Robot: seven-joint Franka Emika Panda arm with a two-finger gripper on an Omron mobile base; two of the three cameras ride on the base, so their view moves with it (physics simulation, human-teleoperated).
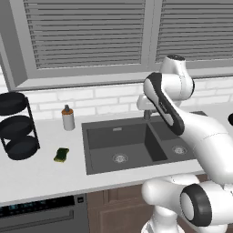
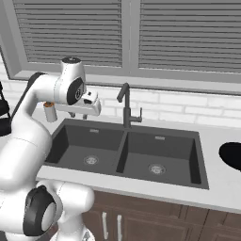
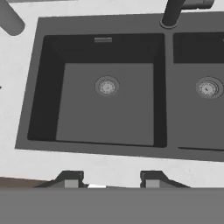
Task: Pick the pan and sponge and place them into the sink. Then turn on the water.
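Observation:
The dark grey double-basin sink (image 1: 136,143) (image 2: 127,150) (image 3: 105,94) lies in the white counter, both basins bare. My gripper (image 3: 109,180) hangs high over the front edge of the left basin, pointing down, open with nothing between its fingers; its hand (image 2: 87,107) hovers above the basin's back left corner. The yellow and green sponge (image 1: 61,155) lies on the counter left of the sink. A black round edge of the pan (image 2: 231,155) (image 1: 230,119) shows on the counter right of the sink, cut off by the frame. The dark gooseneck faucet (image 2: 126,106) (image 3: 173,13) stands behind the divider; no water is visible.
A grey soap bottle (image 1: 68,118) (image 3: 11,19) stands at the sink's back left corner. A black tiered rack (image 1: 16,125) stands at the far left of the counter. Window blinds and a tiled wall close the back. Cabinet fronts lie below the counter edge.

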